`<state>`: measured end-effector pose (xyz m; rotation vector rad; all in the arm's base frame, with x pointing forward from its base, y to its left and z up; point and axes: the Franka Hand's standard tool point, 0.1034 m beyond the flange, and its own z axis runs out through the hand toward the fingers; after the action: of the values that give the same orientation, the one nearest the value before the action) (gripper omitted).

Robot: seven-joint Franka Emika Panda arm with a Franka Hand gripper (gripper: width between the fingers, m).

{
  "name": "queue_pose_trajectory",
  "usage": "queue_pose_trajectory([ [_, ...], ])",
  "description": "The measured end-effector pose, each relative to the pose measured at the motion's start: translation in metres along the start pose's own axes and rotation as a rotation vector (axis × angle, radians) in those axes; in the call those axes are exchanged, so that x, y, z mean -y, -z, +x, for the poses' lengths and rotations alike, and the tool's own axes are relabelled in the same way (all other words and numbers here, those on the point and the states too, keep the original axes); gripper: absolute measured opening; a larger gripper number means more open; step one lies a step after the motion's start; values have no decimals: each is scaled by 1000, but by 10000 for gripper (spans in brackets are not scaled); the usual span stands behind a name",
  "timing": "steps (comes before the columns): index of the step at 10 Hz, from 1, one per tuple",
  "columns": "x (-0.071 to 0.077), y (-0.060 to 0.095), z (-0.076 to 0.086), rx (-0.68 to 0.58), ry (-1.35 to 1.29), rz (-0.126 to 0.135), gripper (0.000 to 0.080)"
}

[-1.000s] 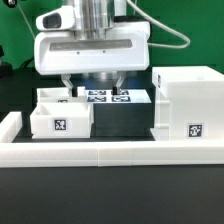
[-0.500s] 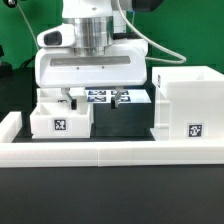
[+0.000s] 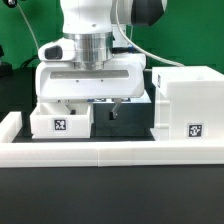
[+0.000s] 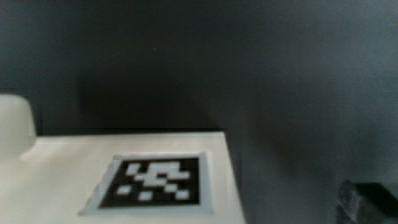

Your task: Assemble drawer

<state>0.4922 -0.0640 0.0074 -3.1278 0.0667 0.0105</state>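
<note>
Just behind the long white rail point(image 3: 100, 152) stand two parts of the drawer: the small tray point(image 3: 60, 122) at the exterior view's left and the tall housing point(image 3: 188, 100) at its right. Both are white, each with a square tag in front. The gripper point(image 3: 93, 106) hangs low astride the tray's right wall, spread apart. One finger point(image 3: 115, 108) shows and the other is partly hidden in the tray. The wrist view is blurred, showing mostly a dark grey surface beside a tagged white one point(image 4: 63, 170).

exterior view bright, even; housing point(image 3: 188, 100) glares white at 3 o'clock; wrist view dim and soft; tag point(image 4: 164, 182) blurred
</note>
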Motion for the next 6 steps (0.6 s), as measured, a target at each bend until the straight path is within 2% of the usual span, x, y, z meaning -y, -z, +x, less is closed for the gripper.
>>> queue_pose_trajectory([
  [2, 0, 0, 0, 1, 0, 0, 648],
  [3, 0, 0, 0, 1, 0, 0, 532],
  [5, 0, 0, 0, 1, 0, 0, 251],
  [6, 0, 0, 0, 1, 0, 0, 251],
])
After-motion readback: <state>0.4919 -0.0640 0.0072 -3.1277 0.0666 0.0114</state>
